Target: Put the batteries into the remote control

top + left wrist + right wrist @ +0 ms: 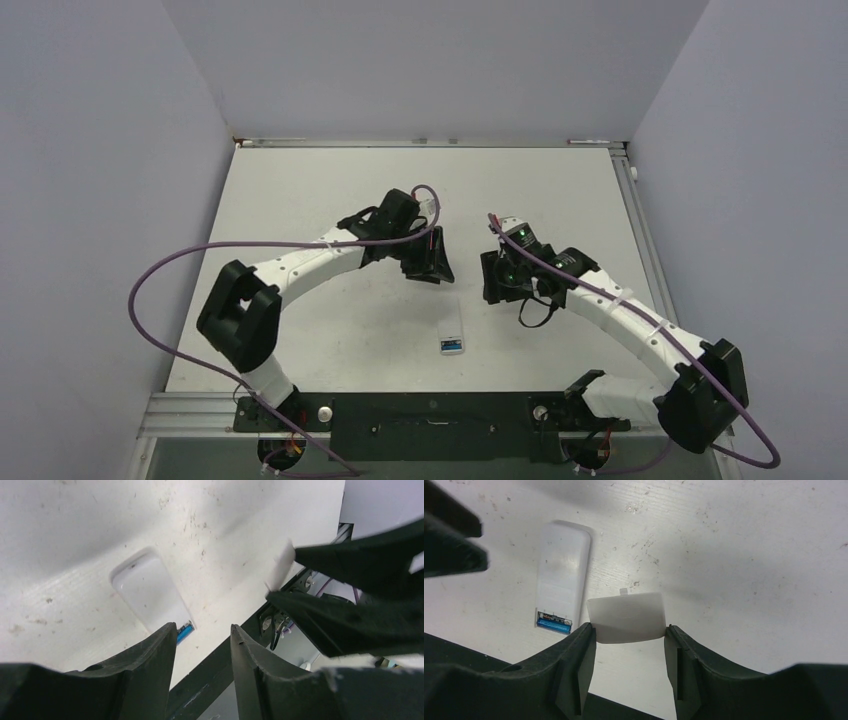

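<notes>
The white remote control [454,328] lies back-up on the table between the two arms. Its battery bay at the near end is uncovered, and a blue battery [554,623] lies in it with a darker one [552,615] beside it. The remote [148,591] and the blue battery [184,631] also show in the left wrist view. My right gripper [630,630] is shut on a small loose white cover [628,615], held above the table right of the remote. My left gripper [202,628] hangs open and empty above the table just past the remote's far end.
The black mounting rail [430,412] runs along the table's near edge, just below the remote. White walls enclose the table on three sides. Purple cables [150,300] loop off both arms.
</notes>
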`<state>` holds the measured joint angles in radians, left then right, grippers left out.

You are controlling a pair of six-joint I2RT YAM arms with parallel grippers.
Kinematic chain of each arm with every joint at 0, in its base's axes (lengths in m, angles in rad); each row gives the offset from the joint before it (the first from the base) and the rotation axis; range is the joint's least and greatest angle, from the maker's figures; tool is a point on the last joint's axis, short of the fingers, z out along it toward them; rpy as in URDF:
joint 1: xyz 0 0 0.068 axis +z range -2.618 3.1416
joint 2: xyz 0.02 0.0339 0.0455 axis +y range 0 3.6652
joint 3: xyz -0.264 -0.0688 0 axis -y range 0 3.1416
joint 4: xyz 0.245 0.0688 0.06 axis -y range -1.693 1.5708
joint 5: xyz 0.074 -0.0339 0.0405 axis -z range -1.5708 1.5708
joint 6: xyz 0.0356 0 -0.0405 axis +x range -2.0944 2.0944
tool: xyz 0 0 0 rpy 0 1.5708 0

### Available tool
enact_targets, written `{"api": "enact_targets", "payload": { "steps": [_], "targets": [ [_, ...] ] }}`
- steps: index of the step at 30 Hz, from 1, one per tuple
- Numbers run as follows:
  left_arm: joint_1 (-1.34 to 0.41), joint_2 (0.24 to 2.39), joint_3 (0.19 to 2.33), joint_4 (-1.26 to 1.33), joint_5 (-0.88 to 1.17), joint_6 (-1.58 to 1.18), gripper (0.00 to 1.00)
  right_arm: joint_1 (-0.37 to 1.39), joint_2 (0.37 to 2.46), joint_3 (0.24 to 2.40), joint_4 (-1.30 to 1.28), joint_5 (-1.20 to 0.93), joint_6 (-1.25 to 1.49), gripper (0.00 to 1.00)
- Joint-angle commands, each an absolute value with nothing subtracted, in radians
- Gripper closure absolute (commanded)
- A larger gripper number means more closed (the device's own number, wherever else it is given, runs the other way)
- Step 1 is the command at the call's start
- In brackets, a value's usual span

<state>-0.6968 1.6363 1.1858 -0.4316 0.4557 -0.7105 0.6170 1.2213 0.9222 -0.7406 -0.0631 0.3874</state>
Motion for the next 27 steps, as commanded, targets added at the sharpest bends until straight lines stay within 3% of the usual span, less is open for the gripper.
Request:
{"api": "enact_targets", "payload": {
  "steps": [1,16,27],
  "targets": [
    [-0.705,1.751,1.330,-0.474,0.446,-0.670,0.61,0.632,1.126,0.930,-0.790,-0.020,0.452,0.92],
    [-0.775,2.099,1.632,-0.632,0.410,-0.605,0.68,0.661,1.019,0.951,-0.864,-0.039,0.468,0.92],
    [-0.786,2.142,1.565,-0.703,0.363,-0.557,0.73,0.734,1.053,0.965,-0.881,-0.019,0.484,0.92]
  ]
}}
